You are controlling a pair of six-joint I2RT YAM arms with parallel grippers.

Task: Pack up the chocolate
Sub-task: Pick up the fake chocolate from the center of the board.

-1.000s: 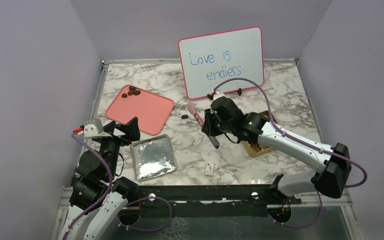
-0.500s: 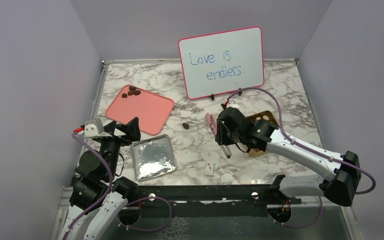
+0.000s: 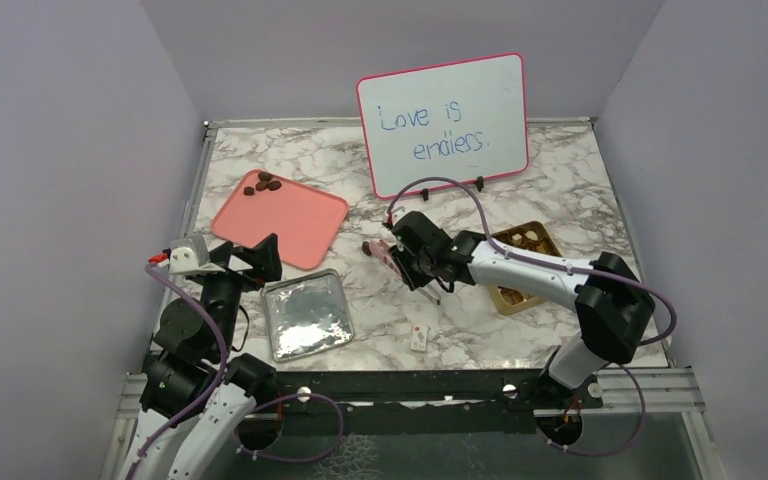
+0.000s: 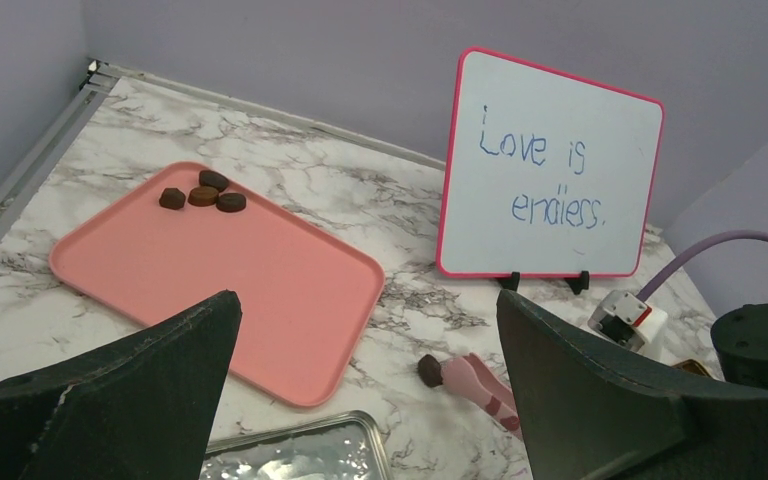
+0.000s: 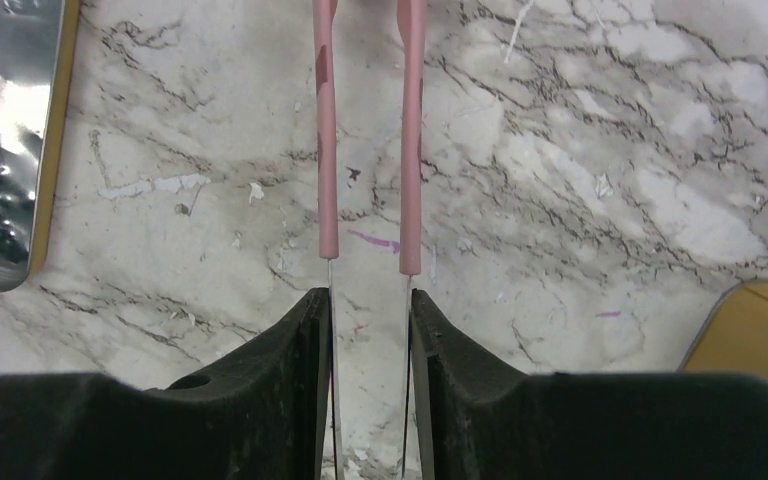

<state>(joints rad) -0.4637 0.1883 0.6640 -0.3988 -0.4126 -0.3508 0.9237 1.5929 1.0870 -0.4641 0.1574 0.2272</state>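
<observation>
One dark chocolate lies loose on the marble. It sits right at the tips of the pink tongs. My right gripper is shut on the tongs' metal arms, which stand slightly apart. The tips and that piece are out of the right wrist view. Four more chocolate pieces rest in the far corner of the pink tray. The gold box holds several pieces. My left gripper hangs open and empty near the tray's front.
A silver tin lid lies in front of the tray. A small white tag sits near the front edge. The whiteboard stands at the back. Purple walls close in on three sides.
My right arm swung right towards the gold box, then back left, bringing the tongs' tips to the loose chocolate. The tongs' arms have spread a little. The left arm has not moved.
</observation>
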